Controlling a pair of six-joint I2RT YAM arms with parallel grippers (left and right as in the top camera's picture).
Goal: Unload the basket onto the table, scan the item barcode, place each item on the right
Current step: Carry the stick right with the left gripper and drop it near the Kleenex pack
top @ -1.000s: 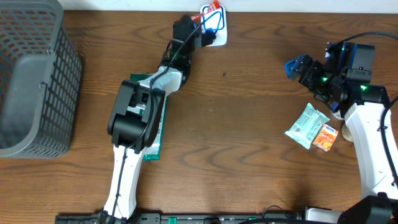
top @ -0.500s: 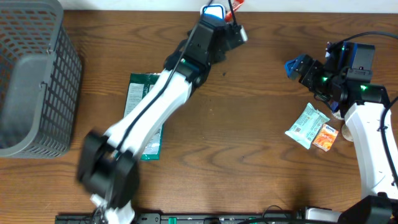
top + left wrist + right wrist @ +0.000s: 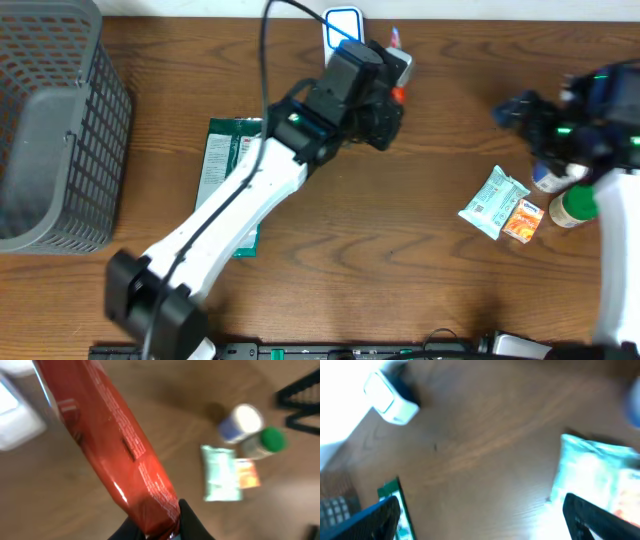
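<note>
the left arm has swung off the green packet [image 3: 222,165] and now moves away from the scanner [image 3: 343,22] at the table's far edge. the right arm has slid toward the right edge. the left gripper [image 3: 161,527] is clamped on the lower end of a red packet [image 3: 112,445]. only the left wrist view shows this plainly; overhead, just a red sliver peeks out beside the scanner. the right gripper [image 3: 485,517] stands wide apart and empty, beside the teal sachet [image 3: 592,470].
</note>
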